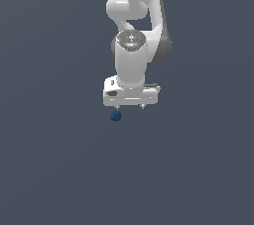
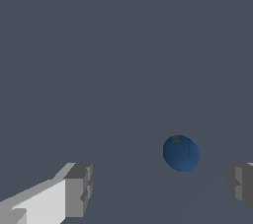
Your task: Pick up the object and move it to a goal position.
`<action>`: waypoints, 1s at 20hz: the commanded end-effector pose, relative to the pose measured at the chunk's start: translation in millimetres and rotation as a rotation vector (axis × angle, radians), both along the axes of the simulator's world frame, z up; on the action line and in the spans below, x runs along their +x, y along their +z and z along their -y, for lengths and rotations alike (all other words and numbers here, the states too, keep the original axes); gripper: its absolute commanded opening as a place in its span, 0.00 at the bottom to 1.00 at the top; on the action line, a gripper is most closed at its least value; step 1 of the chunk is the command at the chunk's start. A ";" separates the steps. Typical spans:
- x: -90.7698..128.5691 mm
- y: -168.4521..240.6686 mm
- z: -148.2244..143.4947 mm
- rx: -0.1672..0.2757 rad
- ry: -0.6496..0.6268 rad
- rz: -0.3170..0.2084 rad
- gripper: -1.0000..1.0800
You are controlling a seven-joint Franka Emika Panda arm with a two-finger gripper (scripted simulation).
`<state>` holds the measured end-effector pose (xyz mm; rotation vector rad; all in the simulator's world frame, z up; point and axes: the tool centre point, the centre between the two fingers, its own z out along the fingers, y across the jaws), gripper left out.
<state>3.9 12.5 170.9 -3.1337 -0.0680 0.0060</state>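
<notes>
The small dark blue ball (image 1: 115, 116) lies on the flat grey surface, just below the white gripper (image 1: 130, 106) and toward the exterior view's left of its centre. In the wrist view the ball (image 2: 181, 153) shows between the two grey-tipped fingers (image 2: 79, 189), nearer to one of them and a little beyond the tips. The gripper (image 2: 160, 186) is open wide and holds nothing. It hangs pointing straight down, with its fingertips well above the ball's height.
The white arm (image 1: 136, 16) rises behind the gripper to the top of the exterior view. Plain grey surface (image 1: 49, 159) lies all around; no other object or edge shows.
</notes>
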 end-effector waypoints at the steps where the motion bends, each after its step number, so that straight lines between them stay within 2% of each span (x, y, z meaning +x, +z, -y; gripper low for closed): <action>1: 0.1 0.0 0.0 0.000 -0.001 0.000 0.96; 10: -8.5 -25.3 18.7 0.001 -0.030 0.001 0.96; 20: -34.8 -78.3 60.3 -0.005 -0.099 0.003 0.96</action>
